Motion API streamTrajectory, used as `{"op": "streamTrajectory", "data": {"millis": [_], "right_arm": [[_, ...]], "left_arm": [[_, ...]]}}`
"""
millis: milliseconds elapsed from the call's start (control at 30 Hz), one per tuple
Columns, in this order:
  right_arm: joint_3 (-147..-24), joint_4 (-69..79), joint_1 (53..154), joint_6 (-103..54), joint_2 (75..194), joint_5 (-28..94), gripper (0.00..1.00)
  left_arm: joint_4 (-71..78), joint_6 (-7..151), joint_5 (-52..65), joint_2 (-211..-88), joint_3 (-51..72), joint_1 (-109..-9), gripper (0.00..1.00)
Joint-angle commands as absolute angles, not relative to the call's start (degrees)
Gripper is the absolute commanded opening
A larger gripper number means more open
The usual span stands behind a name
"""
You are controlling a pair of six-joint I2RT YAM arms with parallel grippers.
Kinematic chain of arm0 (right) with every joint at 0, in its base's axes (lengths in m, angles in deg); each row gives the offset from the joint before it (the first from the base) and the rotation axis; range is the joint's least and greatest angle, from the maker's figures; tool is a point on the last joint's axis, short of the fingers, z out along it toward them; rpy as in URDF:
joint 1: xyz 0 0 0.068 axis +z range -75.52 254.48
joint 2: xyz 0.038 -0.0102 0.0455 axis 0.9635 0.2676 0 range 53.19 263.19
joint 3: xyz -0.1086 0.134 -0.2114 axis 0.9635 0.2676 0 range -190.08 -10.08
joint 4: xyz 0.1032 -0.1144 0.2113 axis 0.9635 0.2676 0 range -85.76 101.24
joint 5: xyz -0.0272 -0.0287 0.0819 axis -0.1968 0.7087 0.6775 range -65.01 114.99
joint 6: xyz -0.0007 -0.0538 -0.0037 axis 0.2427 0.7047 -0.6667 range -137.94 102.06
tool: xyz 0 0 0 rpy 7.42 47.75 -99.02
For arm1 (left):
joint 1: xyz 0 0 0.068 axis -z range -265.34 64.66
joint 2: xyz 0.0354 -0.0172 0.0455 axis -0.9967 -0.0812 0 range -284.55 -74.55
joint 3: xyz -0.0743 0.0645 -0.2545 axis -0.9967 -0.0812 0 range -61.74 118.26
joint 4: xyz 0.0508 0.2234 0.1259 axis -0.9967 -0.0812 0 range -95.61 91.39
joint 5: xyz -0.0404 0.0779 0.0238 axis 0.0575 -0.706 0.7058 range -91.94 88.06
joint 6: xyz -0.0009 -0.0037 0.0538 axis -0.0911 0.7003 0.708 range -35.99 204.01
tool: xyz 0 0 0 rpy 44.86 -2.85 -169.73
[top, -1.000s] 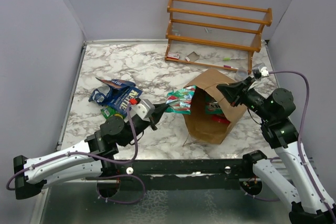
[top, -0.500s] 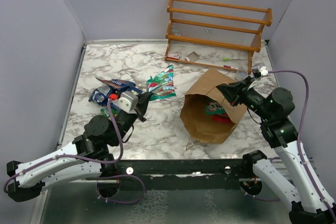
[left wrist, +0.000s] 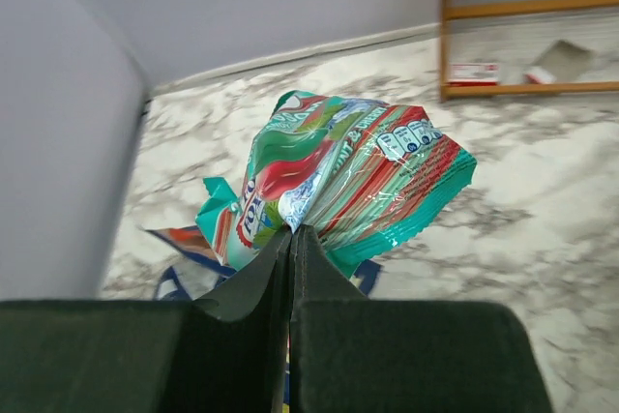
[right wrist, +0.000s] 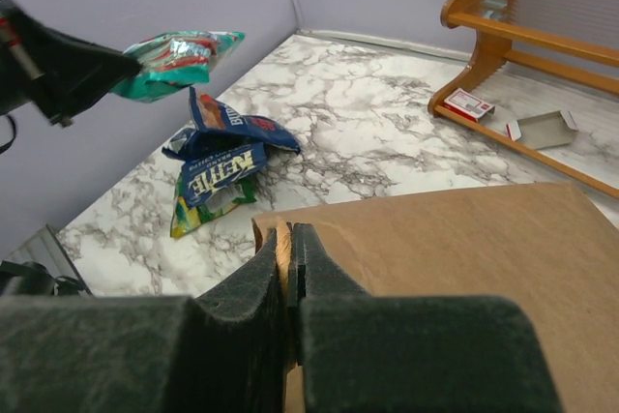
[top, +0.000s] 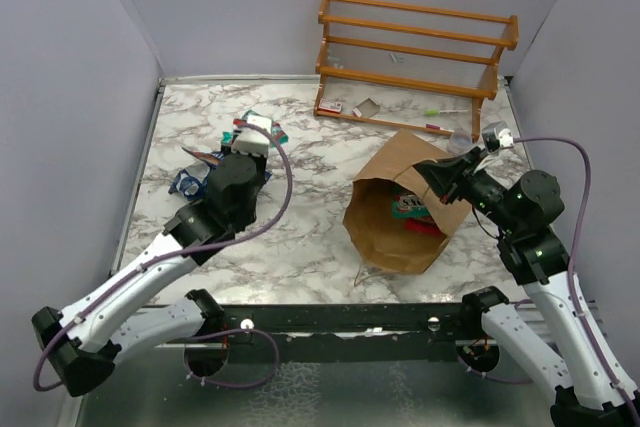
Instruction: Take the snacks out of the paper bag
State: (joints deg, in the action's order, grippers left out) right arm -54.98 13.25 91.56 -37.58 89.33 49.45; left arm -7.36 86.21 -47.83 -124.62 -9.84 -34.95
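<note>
Firmly, left tool (left wrist: pixel 291 232) grips teal-red packet (left wrist: pixel 348 181); right tool (right wrist: pixel 288 231) pinches paper bag (right wrist: pixel 435 258) rim.

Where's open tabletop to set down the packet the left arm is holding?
For the left gripper's teal packet, the widest bare marble lies between the blue packets and the paper bag. A smaller strip runs along the back wall, left of the wooden rack. Crowded: the blue packets' pile, and around the bag, whose rim the right gripper pinches.
</note>
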Motion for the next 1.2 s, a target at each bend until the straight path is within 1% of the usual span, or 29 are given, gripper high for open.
{"op": "streamTrajectory", "data": {"millis": [0, 133, 267, 500, 700, 733, 767, 833, 867, 900, 1000, 1100, 1167], "right_arm": [[-54.84, 12.71, 91.53, -36.85, 87.62, 47.63, 0.02], [-55.06, 13.36, 91.53, -36.75, 86.98, 47.31, 0.02], [-55.32, 13.42, 91.53, -36.52, 86.94, 47.20, 0.02], [-56.18, 14.00, 91.53, -35.88, 87.62, 47.43, 0.02], [-55.92, 14.46, 91.53, -36.20, 87.29, 48.80, 0.02], [-55.95, 14.78, 91.53, -36.16, 87.10, 48.94, 0.02], [-55.88, 15.09, 91.53, -36.28, 86.79, 48.93, 0.02], [-55.70, 15.43, 91.53, -36.42, 86.16, 48.99, 0.02], [-55.68, 15.59, 91.53, -36.48, 85.93, 49.06, 0.02], [-55.70, 15.67, 91.53, -36.50, 85.71, 49.07, 0.02], [-55.48, 15.29, 91.53, -36.87, 85.54, 49.05, 0.02], [-55.53, 14.58, 91.53, -37.47, 86.15, 49.70, 0.02], [-55.76, 14.11, 91.57, -37.75, 86.75, 49.99, 0.02]], "left_arm": [[-12.55, 83.91, -39.64, -130.54, -3.86, -48.24, 0.00], [-14.99, 82.56, -34.44, -137.69, -2.70, -60.03, 0.00], [-12.82, 82.25, -33.26, -142.42, -5.64, -65.33, 0.00], [-10.72, 82.81, -33.08, -146.20, -9.33, -67.76, 0.00], [-12.01, 81.46, -30.66, -148.25, -9.25, -68.64, 0.00], [-12.49, 81.15, -30.17, -148.41, -8.96, -68.78, 0.03], [-12.88, 80.83, -29.60, -148.46, -8.73, -68.82, 0.10], [-13.73, 79.92, -28.13, -148.19, -8.12, -68.92, 0.32], [-14.14, 79.17, -27.10, -147.89, -7.74, -69.00, 0.41], [-14.69, 78.50, -25.39, -147.42, -7.32, -69.02, 0.45], [-16.10, 75.64, -18.02, -145.97, -5.83, -69.16, 0.52], [-16.60, 71.69, -6.52, -144.74, -4.65, -69.12, 0.60], [-15.79, 69.31, 0.39, -143.85, -4.81, -69.10, 0.62]]}}
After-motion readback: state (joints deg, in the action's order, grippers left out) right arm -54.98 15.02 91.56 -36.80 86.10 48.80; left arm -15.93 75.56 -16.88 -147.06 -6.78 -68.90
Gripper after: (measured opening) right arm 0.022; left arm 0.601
